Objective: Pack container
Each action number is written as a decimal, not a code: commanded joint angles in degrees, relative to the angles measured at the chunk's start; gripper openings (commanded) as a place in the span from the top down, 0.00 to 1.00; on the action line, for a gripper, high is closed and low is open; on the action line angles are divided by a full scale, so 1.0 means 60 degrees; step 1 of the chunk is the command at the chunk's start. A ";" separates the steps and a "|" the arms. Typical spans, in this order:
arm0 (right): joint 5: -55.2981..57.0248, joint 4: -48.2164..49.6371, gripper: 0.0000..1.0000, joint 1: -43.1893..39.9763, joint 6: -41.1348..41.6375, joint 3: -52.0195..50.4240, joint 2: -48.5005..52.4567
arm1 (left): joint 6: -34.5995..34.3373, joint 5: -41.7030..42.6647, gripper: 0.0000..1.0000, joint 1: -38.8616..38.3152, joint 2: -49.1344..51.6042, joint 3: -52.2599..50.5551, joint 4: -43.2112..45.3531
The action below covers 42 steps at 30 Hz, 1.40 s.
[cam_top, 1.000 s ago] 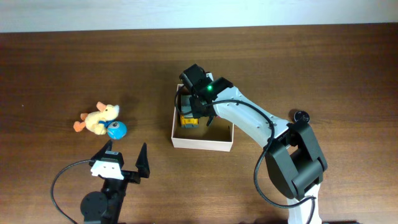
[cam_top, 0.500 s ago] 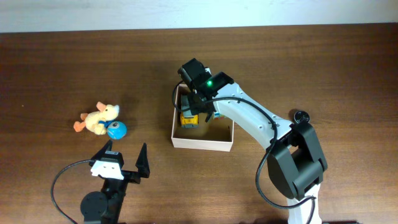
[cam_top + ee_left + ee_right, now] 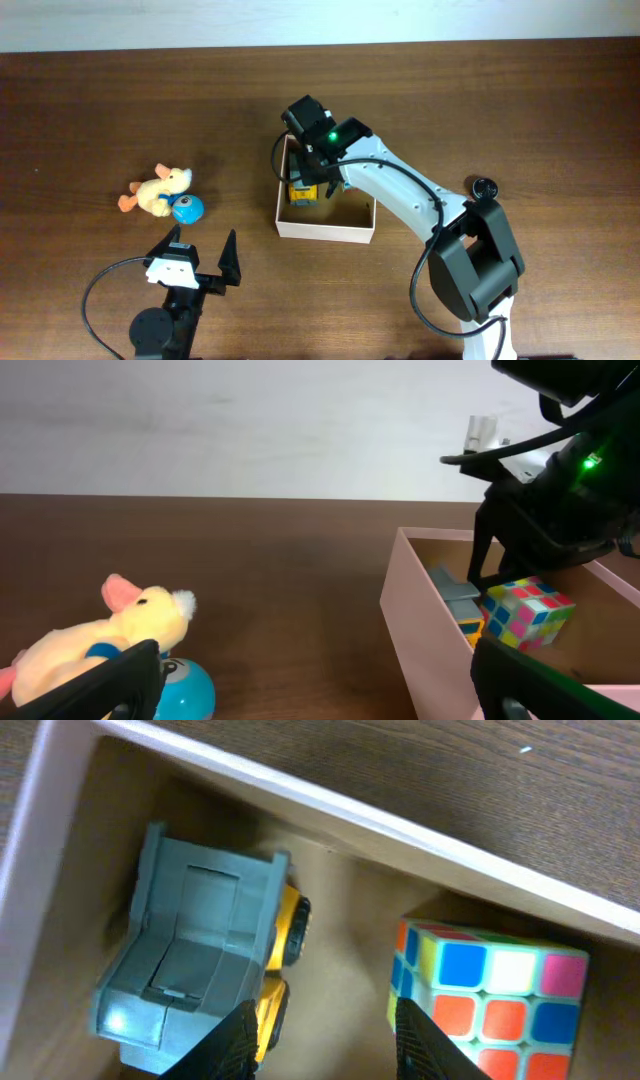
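The right tool (image 3: 325, 1038) has just narrowed, and its arm has edged toward the far left corner of the container (image 3: 325, 230). The toy truck (image 3: 190, 960) lies right where it lay a second ago, down on the cardboard floor, so this reads as a drop-off finished and the tool drawing in to leave. That looks like two toys packed: the truck by the left wall and the colour cube (image 3: 490, 990) just beside it. The container sits mid-counter (image 3: 90, 110), under the right arm. The tool's fingers (image 3: 238, 1035) stand a little apart with bare cardboard between them, pinching nothing. One tip is near the truck's yellow wheel and the other near the cube; I can't tell whether either one touches. The left tool (image 3: 203, 245) hangs spread wide and empty, at the near edge. The plush duck (image 3: 158, 190) and the blue ball (image 3: 187, 209) lie out on the counter, touching each other and well apart from the container. They look like the next job.
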 commanded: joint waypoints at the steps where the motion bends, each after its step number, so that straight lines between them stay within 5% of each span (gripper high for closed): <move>1: -0.0084 0.0091 0.61 0.0098 0.0091 0.0073 0.0095 | 0.0186 0.0102 0.01 -0.0044 -0.0091 -0.0058 0.0022; 42: 0.0240 0.0291 0.59 -0.0674 0.0397 -0.0907 0.0324 | 0.0186 0.0102 0.01 -0.0044 -0.0091 -0.0058 0.0022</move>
